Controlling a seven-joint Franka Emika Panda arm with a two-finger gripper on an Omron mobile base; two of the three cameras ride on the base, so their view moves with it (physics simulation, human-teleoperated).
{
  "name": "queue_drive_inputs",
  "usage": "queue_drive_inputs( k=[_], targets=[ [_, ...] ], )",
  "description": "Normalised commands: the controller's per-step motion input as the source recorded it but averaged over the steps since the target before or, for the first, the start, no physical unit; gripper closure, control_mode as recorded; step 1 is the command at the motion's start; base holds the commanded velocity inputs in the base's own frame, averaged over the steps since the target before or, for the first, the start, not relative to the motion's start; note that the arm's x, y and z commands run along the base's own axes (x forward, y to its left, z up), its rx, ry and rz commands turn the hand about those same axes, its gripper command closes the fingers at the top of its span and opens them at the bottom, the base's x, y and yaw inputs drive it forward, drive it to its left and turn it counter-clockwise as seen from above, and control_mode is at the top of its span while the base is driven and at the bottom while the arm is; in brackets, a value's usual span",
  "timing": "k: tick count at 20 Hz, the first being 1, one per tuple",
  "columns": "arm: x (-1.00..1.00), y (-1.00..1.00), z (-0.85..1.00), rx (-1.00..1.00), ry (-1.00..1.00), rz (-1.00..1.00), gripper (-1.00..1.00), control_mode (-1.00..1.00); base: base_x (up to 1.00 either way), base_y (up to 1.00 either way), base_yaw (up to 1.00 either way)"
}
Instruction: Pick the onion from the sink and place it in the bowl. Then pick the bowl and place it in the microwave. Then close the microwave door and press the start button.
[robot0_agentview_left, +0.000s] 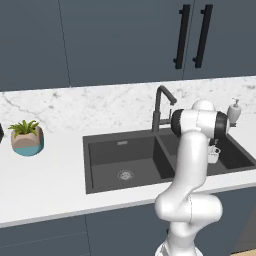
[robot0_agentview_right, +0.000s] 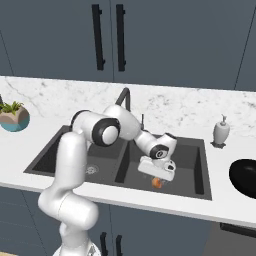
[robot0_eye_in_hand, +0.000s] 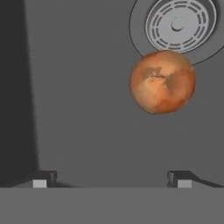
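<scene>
Gripper (robot0_agentview_right: 157, 178) points down, jaws spread, above the onion (robot0_eye_in_hand: 162, 82) in the sink (robot0_agentview_right: 197, 150).

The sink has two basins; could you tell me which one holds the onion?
The right basin, nearer the soap dispenser: the onion lies there beside its drain, under the open gripper.

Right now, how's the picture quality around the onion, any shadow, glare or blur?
Hand view: the onion is fairly sharp and evenly lit, no glare, and a dark shaded band runs down the left side of the sink floor. Right base view: the onion is a small, soft orange blob under the open gripper. Left base view: the arm blocks that basin.
</scene>
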Motion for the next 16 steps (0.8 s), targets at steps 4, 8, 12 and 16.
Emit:
queue_drive_inputs(
  k=[4,8,12,16],
  targets=[
    [0.11,-0.01,-0.09,0.0,0.0,0.07,-1.0,-1.0,0.0,0.0,0.0],
    [0.25,-0.01,-0.04,0.0,0.0,0.05,-1.0,-1.0,0.0,0.0,0.0],
    [0.17,-0.02,-0.12,0.0,0.0,0.04,-1.0,-1.0,0.0,0.0,0.0],
    [0.15,-0.08,-0.26,0.0,0.0,0.01,-1.0,-1.0,0.0,0.0,0.0]
  ],
)
